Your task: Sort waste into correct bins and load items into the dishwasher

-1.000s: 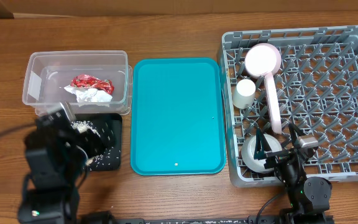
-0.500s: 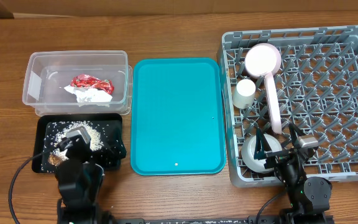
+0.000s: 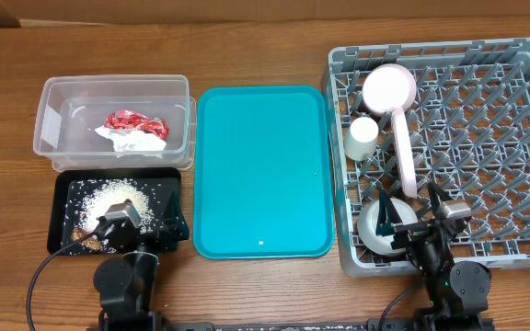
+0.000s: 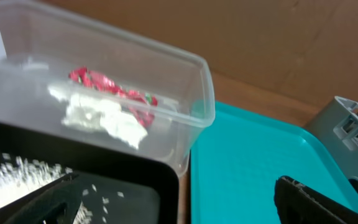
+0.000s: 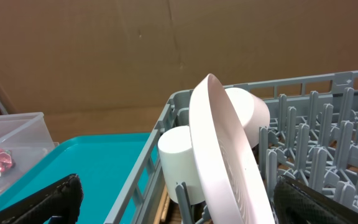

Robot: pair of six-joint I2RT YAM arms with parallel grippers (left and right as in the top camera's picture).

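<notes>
Both grippers empty, fingers spread wide; waste lies in its bins, dishes stand in the rack.

The left gripper (image 4: pixel 176 180) has its dark fingers far apart with nothing between them. Ahead of them is the clear tub (image 4: pixel 194 84), glossy with rounded corners, holding the crumpled shiny red wrapper (image 4: pixel 114 90) on the crumpled white napkin (image 4: pixel 101 118). Under the tub-side finger lies the matte black tray (image 4: pixel 129 180), strewn with blurred white grains (image 4: pixel 17 180). The smooth teal tray (image 4: pixel 247 155) runs under the other finger. The right gripper (image 5: pixel 178 183) is just as wide. Ahead, between its fingers, the pale pink plate (image 5: pixel 229 155) stands on edge among the pegs of the grey rack (image 5: pixel 316 124), its long axis pointing away from the fingers and its lower edge cut off. The small white cup (image 5: pixel 176 158) stands just beside it. The white bowl (image 3: pixel 372 230) sits beneath the fingers, partly hidden.
</notes>
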